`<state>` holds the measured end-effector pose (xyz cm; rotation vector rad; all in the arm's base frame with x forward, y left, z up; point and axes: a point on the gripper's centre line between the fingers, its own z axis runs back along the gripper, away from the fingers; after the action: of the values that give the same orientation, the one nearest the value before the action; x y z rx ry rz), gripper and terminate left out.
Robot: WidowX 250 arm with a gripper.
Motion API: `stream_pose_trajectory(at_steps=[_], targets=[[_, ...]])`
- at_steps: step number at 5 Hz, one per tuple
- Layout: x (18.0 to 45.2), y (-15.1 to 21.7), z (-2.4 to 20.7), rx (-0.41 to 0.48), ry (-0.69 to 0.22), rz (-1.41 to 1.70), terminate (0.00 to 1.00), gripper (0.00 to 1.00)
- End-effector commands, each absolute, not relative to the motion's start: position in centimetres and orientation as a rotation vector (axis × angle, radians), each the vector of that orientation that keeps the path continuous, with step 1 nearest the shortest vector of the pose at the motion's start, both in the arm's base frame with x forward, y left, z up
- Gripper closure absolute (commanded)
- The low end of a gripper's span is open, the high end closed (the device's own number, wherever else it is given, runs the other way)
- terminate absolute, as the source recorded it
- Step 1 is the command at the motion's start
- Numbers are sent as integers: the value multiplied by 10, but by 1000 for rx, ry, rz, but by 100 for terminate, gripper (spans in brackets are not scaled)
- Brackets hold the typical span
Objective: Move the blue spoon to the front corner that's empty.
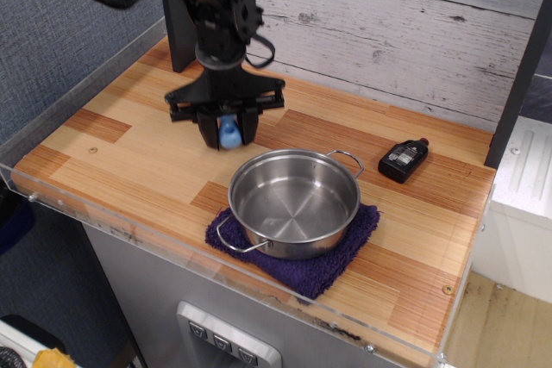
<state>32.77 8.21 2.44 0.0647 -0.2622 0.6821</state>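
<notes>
My gripper [228, 137] hangs over the back middle of the wooden table, just behind the steel pot. Its fingers are closed on the blue spoon [229, 133], whose light-blue rounded end shows between them. The rest of the spoon is hidden. Whether the spoon touches the table I cannot tell. The bare front corner [65, 168] of striped wood lies at the front left, with a darker plank, a small round screw [93, 150] and a clear acrylic rim.
A steel pot [295, 202] stands on a purple cloth [332, 266] at the front middle. A small black bottle [403, 159] lies at the right. A black post [178, 28] stands at the back left. A clear rim [172, 243] runs along the table's front.
</notes>
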Motion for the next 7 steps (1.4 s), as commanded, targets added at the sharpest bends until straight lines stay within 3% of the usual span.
stream_pose_trajectory(at_steps=[1,3,4,5,7], targets=[[327,94,108,36,-465,621,0,100],[305,78,151,9,-530,481,0,100],[276,83,167,-4,-550,539,0,100],[257,96,167,14,-540,568,0,100],[248,126,154,38,-509,643,0,100]])
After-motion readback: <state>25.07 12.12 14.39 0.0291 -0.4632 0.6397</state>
